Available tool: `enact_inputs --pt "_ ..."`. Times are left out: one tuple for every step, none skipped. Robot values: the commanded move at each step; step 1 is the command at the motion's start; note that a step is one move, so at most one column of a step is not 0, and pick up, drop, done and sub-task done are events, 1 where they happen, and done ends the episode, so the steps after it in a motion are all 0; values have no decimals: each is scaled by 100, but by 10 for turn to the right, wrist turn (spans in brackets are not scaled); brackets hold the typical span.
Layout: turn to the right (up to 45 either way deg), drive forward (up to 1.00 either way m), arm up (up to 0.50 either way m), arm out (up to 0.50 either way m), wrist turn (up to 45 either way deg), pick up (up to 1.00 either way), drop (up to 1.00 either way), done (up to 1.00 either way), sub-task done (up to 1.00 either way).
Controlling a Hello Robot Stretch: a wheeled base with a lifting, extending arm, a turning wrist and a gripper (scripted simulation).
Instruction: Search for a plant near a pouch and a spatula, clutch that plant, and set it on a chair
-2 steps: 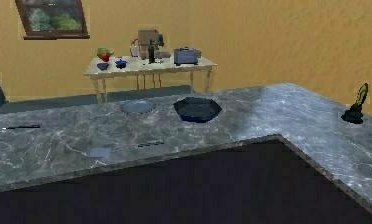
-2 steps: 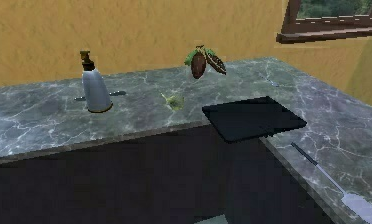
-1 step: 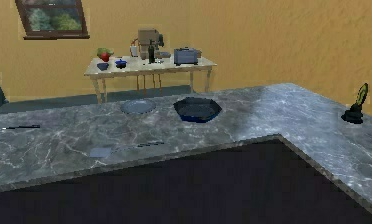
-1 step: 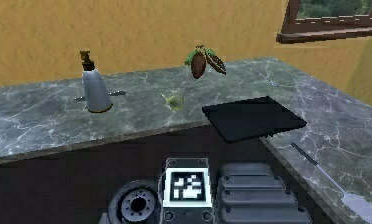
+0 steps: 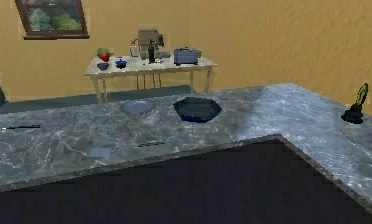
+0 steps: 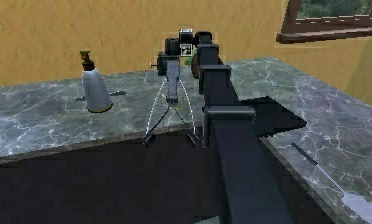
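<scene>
We're at the marble counter (image 5: 284, 105), and there's our candidate: a small plant (image 5: 357, 106), a yellow-green leaf rising from a dark pot. It stands upright at 3 o'clock in the forward view, out on the counter's side wing. Dead centre sits a dark bowl (image 5: 197, 109) with a plate (image 5: 137, 105) at its 9 o'clock. A thin utensil (image 5: 21, 127) lies well off at 9 o'clock. A spatula? Too slim to call. No pouch that I can pick out.

Now the arm side view: the arm (image 6: 229, 130) reaches out over the counter, with the gripper (image 6: 172, 128) at its far end by the counter's near edge. Fingers spread or pressed together? I cannot tell, nor whether it holds anything. At 9 o'clock from the gripper, apart from it, stands a grey bottle-shaped thing (image 6: 95, 88) with a dark-and-yellow top. It's upright, with a thin stick (image 6: 116, 93) lying beside its base. It isn't that same plant.

My read: the search looks about done and the grab comes next. Everything turns on that sideways gap. The target sits off at 3 o'clock in the forward view, not in line with the fingers, so the base likely needs to shift that way before any reach. It's tall, narrow and upright, so a clumsy bump could tip it.
</scene>
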Motion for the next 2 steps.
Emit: enact_inputs --pt "0 0 0 0 450 0 0 0 0" --pt "0 0 0 0 450 0 0 0 0"
